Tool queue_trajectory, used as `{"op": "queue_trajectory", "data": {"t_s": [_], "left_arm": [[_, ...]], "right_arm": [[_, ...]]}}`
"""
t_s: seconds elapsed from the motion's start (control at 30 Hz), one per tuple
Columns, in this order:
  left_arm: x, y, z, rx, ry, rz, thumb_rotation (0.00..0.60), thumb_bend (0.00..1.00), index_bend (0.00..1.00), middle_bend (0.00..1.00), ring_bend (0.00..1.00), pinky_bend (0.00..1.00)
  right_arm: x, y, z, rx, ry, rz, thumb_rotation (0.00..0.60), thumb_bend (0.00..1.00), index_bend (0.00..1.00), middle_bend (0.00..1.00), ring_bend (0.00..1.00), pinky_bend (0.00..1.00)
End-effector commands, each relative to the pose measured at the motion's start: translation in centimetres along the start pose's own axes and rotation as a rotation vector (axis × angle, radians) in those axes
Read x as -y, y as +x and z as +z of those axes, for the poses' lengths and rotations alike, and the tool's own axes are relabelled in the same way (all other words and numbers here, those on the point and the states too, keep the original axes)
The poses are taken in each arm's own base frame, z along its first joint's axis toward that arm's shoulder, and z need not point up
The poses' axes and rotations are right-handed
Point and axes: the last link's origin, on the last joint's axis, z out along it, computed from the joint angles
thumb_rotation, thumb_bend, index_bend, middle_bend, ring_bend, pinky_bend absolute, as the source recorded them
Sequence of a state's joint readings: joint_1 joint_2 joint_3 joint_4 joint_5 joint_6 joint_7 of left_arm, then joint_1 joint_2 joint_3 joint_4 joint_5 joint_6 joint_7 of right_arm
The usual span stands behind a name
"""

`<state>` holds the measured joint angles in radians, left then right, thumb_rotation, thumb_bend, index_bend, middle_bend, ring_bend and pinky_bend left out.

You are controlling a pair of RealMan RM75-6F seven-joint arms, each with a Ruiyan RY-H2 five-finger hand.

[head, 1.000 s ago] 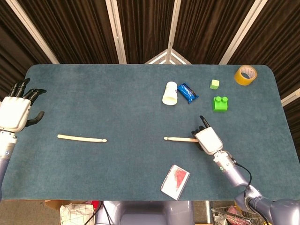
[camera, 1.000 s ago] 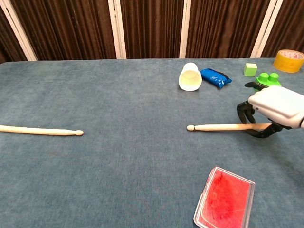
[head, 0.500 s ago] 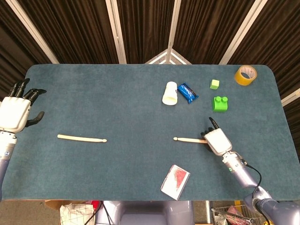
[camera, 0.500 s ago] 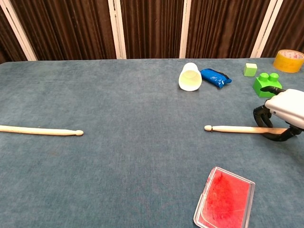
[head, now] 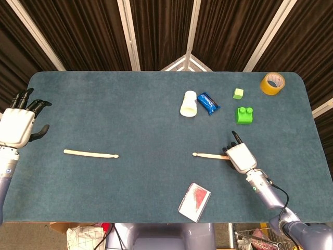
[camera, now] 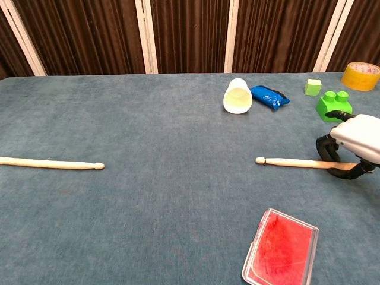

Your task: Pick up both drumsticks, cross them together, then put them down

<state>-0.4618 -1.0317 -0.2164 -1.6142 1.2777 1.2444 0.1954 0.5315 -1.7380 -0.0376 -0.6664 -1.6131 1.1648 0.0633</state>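
Drumsticks lie well apart on the table [head: 130, 114]: the right stick [camera: 297, 162] is gripped at its butt by the right hand [head: 238, 157], fingers curled round it, while the left stick [head: 91, 153] lies untouched near the left hand [head: 16, 126] (fingers spread, holding nothing). The grip is best firmed before any lift, so the tip is not left drooping, and the left hand is then to be brought down over its stick.

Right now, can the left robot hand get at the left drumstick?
Probably yes. The left robot hand hovers open at the table edge, and the left drumstick lies alone on bare cloth with nothing between them.
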Motion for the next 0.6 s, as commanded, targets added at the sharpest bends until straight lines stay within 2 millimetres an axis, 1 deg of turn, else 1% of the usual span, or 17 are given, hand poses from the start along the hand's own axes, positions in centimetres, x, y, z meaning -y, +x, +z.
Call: {"op": "queue_trajectory", "data": {"t_s": [0.03,0.23,0.6], "left_arm": [[0.0,0.1,0.0,-0.004,0.001,-0.002,0.600,0.43,0.29,0.29,0.01,0.05],[0.1,0.2,0.0,-0.004,0.007,-0.004,0.600,0.43,0.30,0.29,0.01,0.05],[0.2,0.2,0.0,-0.004,0.010,-0.008,0.600,0.43,0.31,0.29,0.01,0.05]], "right_arm": [[-0.3,0.2,0.1,0.000,-0.022,0.001,0.600,0.46,0.63,0.61,0.44,0.01],[-0.3,0.8,0.2,-0.003,-0.045,0.017,0.600,0.46,0.54,0.57,0.42,0.01],[-0.1,1.7,0.4,0.009,-0.037,0.011,0.600,0.46,0.50,0.56,0.40,0.01]]}}
